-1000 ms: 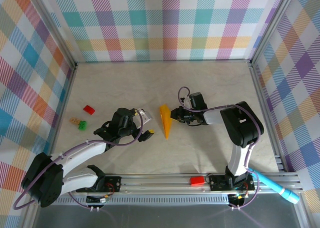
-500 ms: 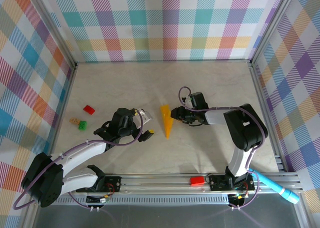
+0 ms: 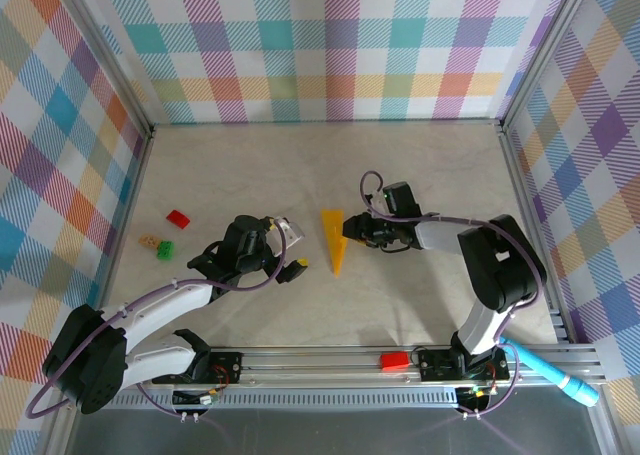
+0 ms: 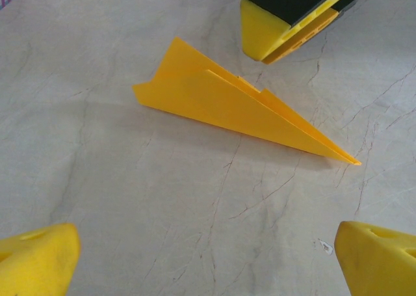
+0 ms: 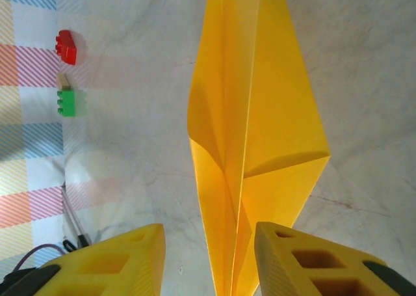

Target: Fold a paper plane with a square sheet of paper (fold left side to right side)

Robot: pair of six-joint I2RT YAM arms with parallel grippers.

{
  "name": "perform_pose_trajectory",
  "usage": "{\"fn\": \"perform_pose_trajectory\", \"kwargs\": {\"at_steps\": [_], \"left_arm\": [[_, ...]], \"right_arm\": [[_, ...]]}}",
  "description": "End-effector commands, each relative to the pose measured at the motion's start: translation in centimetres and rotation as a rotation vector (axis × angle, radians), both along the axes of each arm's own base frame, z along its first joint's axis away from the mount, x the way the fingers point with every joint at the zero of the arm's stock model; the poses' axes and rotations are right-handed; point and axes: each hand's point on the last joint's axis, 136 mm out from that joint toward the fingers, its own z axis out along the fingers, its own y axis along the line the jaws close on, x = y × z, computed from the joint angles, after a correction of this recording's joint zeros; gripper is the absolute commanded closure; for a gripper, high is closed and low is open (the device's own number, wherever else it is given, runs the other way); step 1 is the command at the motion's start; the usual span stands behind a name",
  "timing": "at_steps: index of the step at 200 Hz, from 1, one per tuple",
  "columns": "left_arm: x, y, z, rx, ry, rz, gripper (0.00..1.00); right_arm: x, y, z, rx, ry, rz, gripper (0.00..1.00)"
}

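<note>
On the worktop (image 3: 250, 175), the plane (image 3: 334, 241) is lying flat, looking light, thin and easily crushed, so pinching gently along its layered centre fold seems best. Just beside it, the right gripper (image 3: 353, 231) is standing parted, gripping nothing; the left gripper (image 3: 293, 249) is gaping wide nearby.

Paper plane (image 3: 334, 237) on the table (image 3: 300, 170)

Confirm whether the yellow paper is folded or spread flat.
Folded: the paper plane lies on the table as a narrow pointed dart with layered creases.
</note>
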Motion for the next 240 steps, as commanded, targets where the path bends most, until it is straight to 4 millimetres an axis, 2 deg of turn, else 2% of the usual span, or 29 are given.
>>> {"fn": "perform_pose_trajectory", "kwargs": {"at_steps": [1, 90, 240], "left_arm": [[0.3, -0.1, 0.5, -0.006, -0.001, -0.008, 0.0], [0.3, -0.1, 0.5, -0.003, 0.001, -0.009, 0.0], [0.2, -0.2, 0.2, 0.004, 0.006, -0.011, 0.0]], "right_arm": [[-1.0, 0.5, -1.0, 0.029, 0.062, 0.026, 0.58], [-1.3, 1.0, -2.6, 0.039, 0.123, 0.041, 0.63], [-1.4, 2.8, -3.0, 0.042, 0.131, 0.077, 0.73]]}}
